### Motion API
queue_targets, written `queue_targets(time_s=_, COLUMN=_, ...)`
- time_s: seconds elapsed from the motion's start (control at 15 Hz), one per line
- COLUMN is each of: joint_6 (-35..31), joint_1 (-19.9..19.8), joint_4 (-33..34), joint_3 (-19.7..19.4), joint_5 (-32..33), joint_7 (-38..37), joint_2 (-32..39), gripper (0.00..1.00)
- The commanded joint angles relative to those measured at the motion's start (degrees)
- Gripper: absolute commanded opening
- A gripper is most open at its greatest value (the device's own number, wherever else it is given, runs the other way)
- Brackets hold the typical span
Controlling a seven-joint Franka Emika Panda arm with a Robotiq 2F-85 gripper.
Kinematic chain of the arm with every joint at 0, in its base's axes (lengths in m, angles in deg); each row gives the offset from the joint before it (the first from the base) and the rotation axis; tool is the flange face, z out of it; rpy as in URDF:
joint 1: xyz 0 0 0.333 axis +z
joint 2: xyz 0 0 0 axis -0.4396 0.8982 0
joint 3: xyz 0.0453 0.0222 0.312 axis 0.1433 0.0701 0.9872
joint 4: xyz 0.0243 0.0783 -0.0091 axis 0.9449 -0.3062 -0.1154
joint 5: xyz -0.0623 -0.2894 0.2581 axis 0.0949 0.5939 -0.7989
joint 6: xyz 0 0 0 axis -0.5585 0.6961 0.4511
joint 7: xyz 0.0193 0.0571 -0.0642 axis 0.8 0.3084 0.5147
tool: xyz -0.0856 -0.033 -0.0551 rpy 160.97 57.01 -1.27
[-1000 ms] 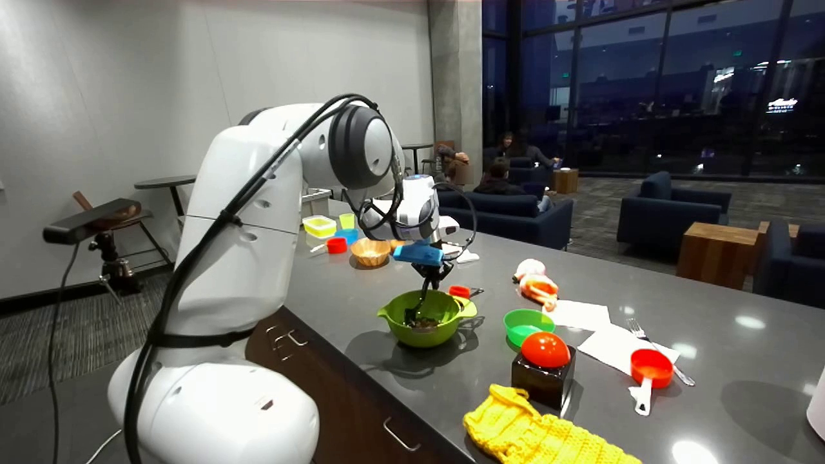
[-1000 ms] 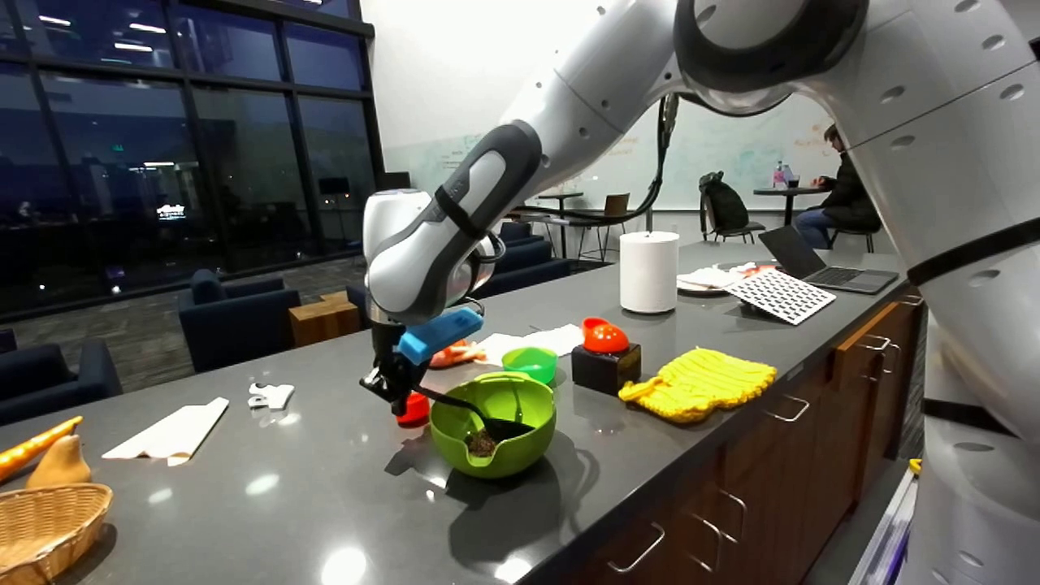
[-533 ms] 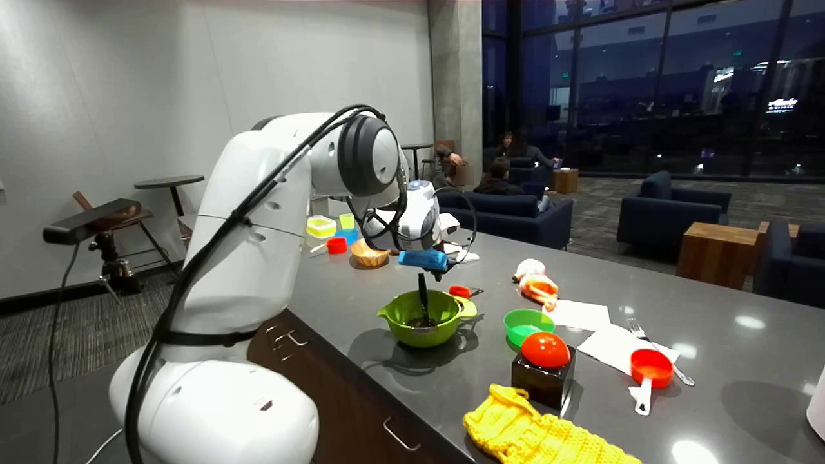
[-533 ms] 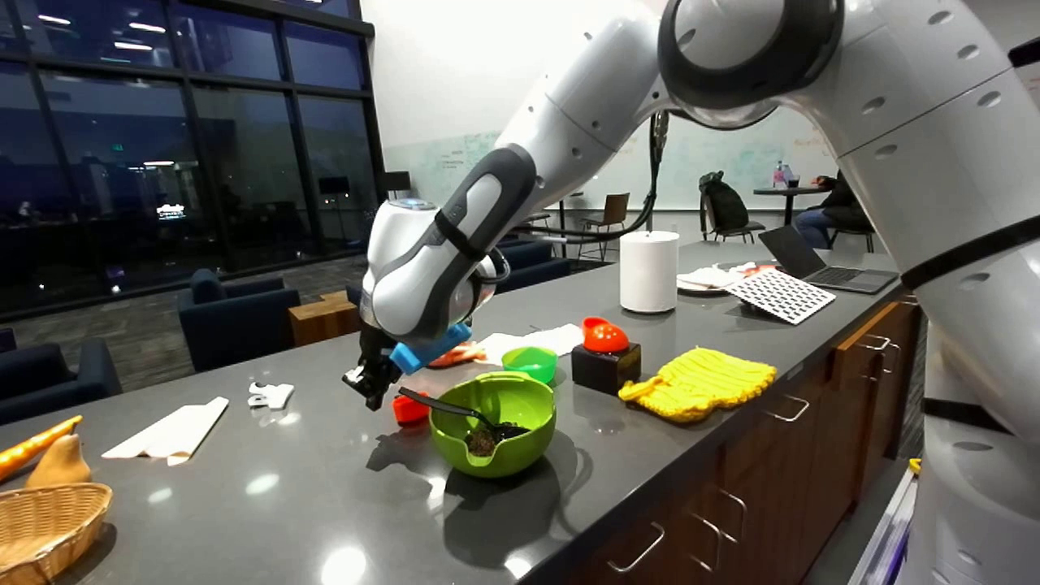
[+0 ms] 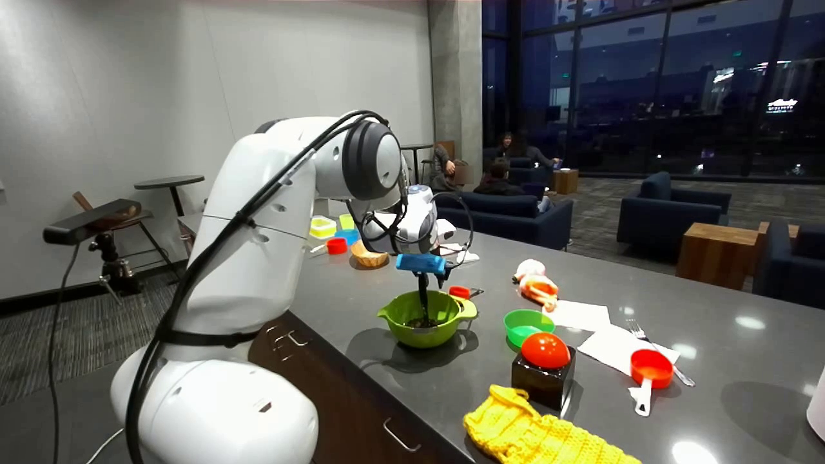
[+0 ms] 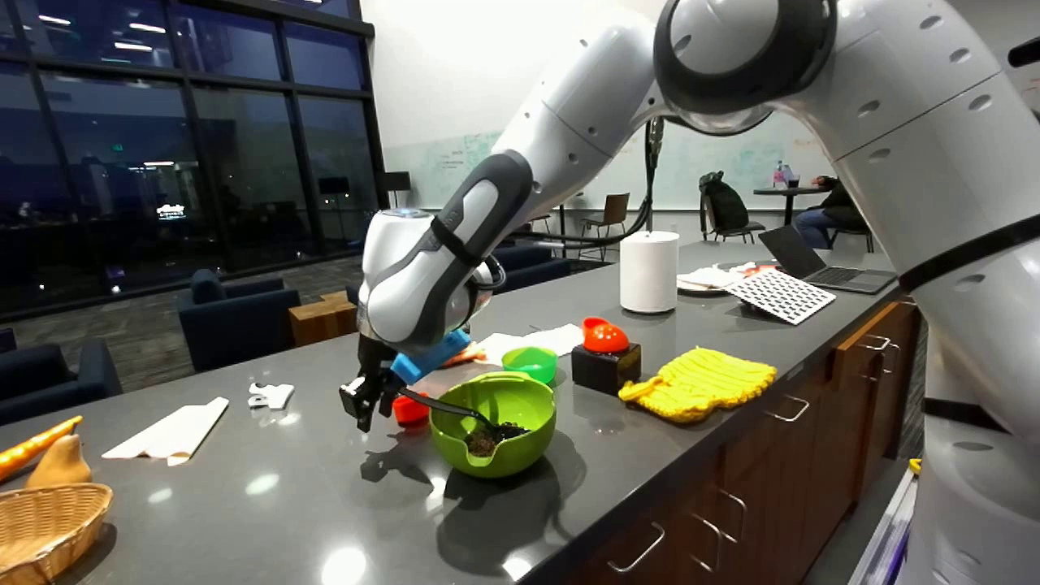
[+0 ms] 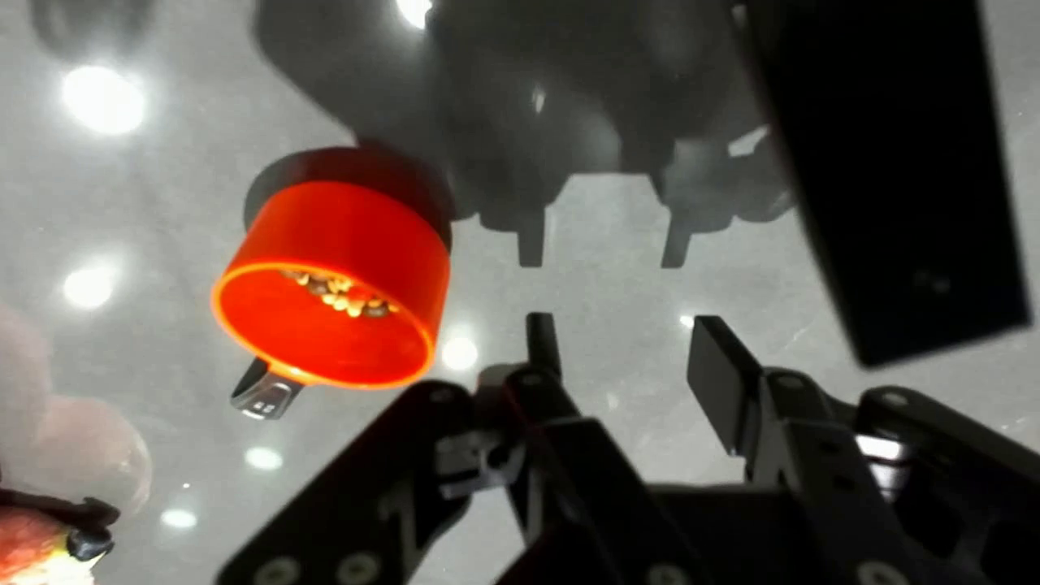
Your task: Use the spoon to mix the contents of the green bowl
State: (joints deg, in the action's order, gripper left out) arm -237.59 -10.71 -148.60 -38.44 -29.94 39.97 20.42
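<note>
The green bowl rests upright on the counter, with dark brown bits inside. The black spoon leans in it, head among the bits, handle slanting out over the rim towards my gripper. In the wrist view my gripper stands partly open, with only countertop showing between its fingers. A blurred black bar at upper right there looks like the spoon's handle, outside the jaws. The handle's end overlaps the gripper in both exterior views, so contact cannot be told.
A red measuring cup with small yellow and brown bits stands close beside the gripper. Around the bowl are a small green dish, a black box under an orange-red dome, and a yellow knitted cloth.
A second ago the handle's end was at the gripper; half a second ago it showed free. The spoon has shifted in the bowl. My gripper has since come lower.
</note>
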Motion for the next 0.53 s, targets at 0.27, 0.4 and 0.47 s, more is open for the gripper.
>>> queue_targets(time_s=0.27, joint_6=5.1, joint_1=-1.3, joint_4=-3.3, joint_3=2.2, joint_5=-3.2, joint_7=1.7, joint_2=-3.9, gripper=1.0)
queue_targets(time_s=0.4, joint_6=2.5, joint_1=-2.8, joint_4=-5.7, joint_3=3.1, joint_5=-5.1, joint_7=3.0, joint_2=-5.1, gripper=1.0)
queue_targets(time_s=0.47, joint_6=1.6, joint_1=-2.9, joint_4=-6.9, joint_3=2.7, joint_5=-5.6, joint_7=2.7, joint_2=-6.0, gripper=1.0)
